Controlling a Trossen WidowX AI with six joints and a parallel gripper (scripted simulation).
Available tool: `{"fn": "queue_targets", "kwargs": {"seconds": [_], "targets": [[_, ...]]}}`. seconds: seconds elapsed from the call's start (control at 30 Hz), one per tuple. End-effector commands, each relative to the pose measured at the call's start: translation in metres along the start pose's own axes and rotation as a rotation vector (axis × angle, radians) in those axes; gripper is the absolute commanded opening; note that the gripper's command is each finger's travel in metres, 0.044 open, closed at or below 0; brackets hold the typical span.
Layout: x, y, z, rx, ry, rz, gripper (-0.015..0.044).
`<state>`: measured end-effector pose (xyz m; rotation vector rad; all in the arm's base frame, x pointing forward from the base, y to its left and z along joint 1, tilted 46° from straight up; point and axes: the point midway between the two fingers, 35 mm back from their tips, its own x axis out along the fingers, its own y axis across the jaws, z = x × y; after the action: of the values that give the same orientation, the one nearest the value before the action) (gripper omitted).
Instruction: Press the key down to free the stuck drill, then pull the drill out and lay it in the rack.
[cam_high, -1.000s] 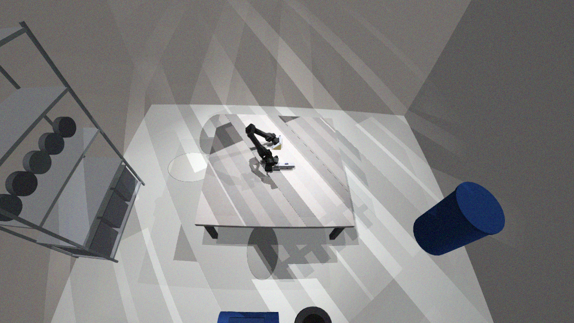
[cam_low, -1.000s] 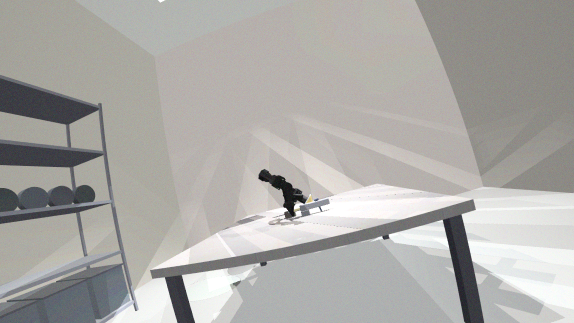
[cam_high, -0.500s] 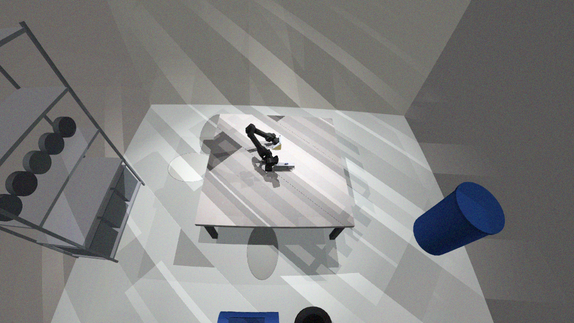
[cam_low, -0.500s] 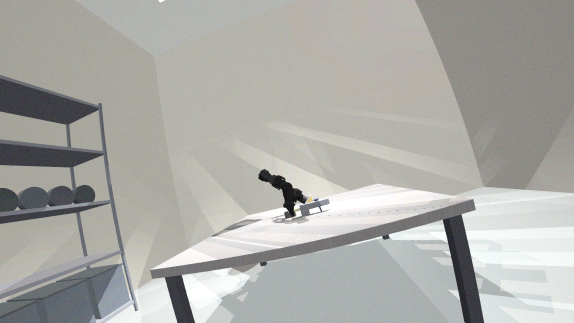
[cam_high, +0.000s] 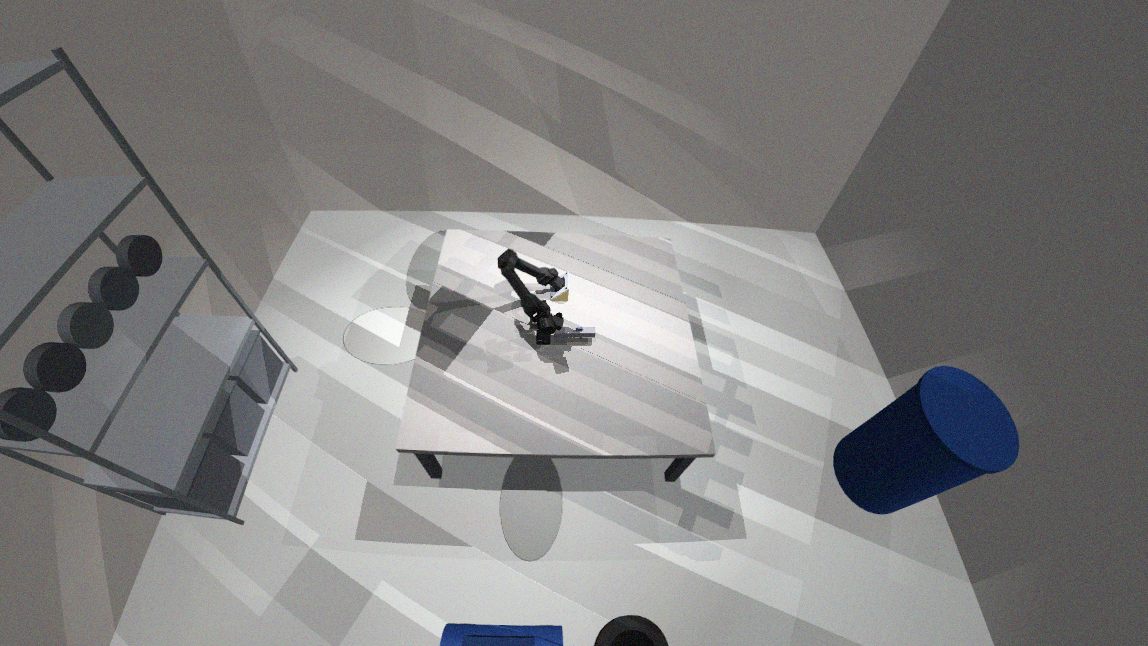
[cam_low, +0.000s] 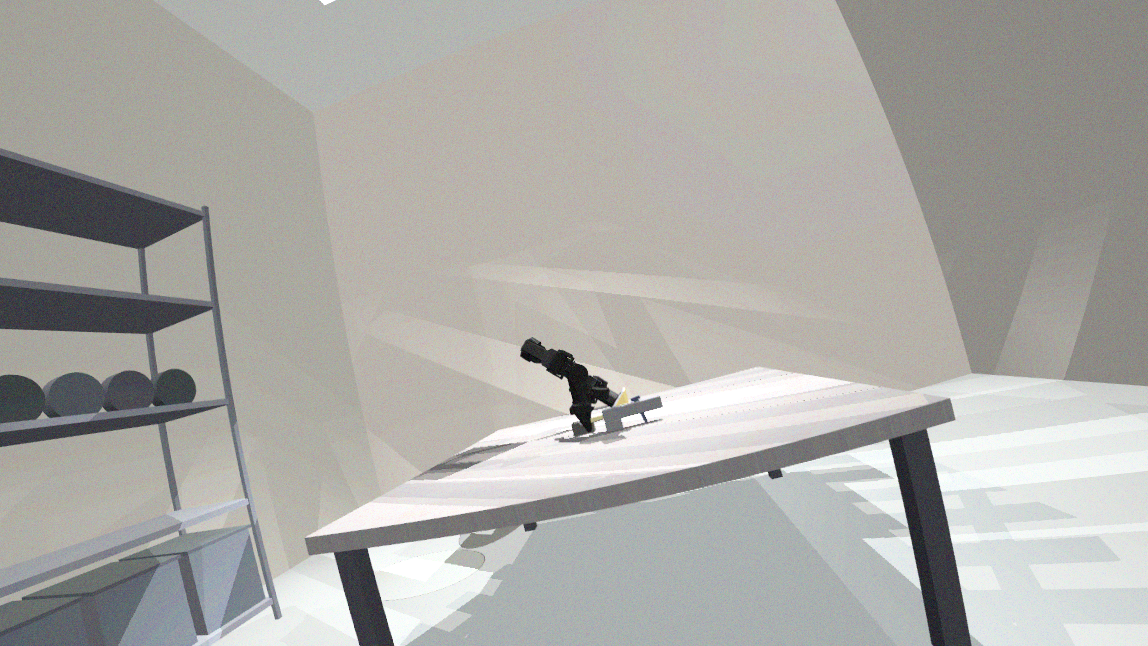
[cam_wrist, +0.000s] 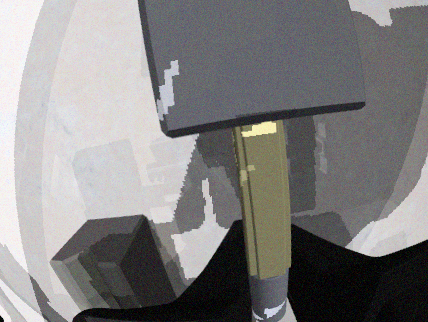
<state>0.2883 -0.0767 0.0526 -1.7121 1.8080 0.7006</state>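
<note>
My gripper (cam_high: 545, 340) (cam_low: 588, 426) (cam_wrist: 254, 225) is shut on the yellow drill, low over the table. The drill (cam_low: 596, 418) (cam_wrist: 270, 200) has lengthwise edges and a grey round end; in the wrist view its far end reaches the edge of the grey holder (cam_low: 631, 407) (cam_wrist: 255, 60) and is hidden there. A blue piece (cam_high: 579, 328) (cam_low: 643, 417), which looks like the key, shows above and below the holder's arm in the exterior view. A small dark notched block (cam_wrist: 115, 260) stands lower left in the wrist view, perhaps the rack; I cannot tell surely.
A yellow and white angled piece (cam_high: 560, 295) (cam_low: 623, 396) stands by the far end of the arm. All this stands on the pale table (cam_high: 561, 425) (cam_low: 497, 490). A shelf unit (cam_high: 104, 425) (cam_low: 80, 301) and a blue drum (cam_high: 923, 441) are off the table.
</note>
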Motion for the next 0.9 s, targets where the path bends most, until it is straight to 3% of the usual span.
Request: {"fn": "queue_targets", "kwargs": {"seconds": [0.0, 0.87], "targets": [[-0.002, 0.000, 0.001, 0.000, -0.005, -0.003, 0.0000], [-0.001, 0.000, -0.011, 0.000, -0.004, -0.003, 0.0000]]}}
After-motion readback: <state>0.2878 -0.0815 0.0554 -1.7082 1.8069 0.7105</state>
